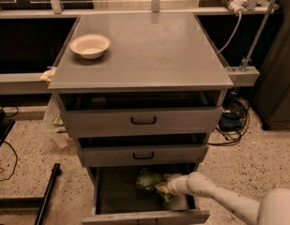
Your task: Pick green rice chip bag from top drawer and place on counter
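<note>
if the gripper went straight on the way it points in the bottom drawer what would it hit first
The green rice chip bag: the gripper points across the lowest drawer, and the bag lies right at its tip, perhaps already touching; depth is unclear.

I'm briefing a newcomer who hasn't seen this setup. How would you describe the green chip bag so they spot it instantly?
Find the grey drawer cabinet with a white bowl on top. Its lowest drawer is pulled out furthest, and the robot's gripper reaches into it. The green chip bag lies at the gripper's tip, the only shiny green thing there.
</note>
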Motion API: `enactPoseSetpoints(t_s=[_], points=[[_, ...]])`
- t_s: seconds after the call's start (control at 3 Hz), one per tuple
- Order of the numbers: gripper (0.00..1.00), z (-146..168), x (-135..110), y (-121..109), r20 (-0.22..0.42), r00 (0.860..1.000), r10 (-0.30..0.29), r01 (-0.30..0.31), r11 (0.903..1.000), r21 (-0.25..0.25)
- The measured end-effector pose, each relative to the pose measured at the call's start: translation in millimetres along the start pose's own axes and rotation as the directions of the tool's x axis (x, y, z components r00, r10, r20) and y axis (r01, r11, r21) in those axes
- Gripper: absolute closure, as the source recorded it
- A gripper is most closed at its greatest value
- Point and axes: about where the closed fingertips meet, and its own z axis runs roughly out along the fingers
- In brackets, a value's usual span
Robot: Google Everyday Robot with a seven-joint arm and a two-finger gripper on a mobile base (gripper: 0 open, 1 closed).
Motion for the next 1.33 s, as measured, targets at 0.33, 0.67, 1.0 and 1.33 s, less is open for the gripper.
enactPoseSetpoints(t_s=[0.33, 0.67, 1.0, 1.33], points=[[1.0, -41.6, -28.0, 11.3, 0.047, 0.994, -0.1, 0.104, 0.99, -0.095], [1.0, -43.7, -22.1, 33.0, 0.035, 0.992, -0.123, 0.128, 0.9755, -0.179], [1.0, -36.0, -15.4, 38.4, 0.01, 0.99, -0.144, 0.142, 0.9635, -0.227], [1.0, -42.9, -10.9, 50.1, -0.026, 0.982, -0.185, 0.168, 0.9358, -0.31]])
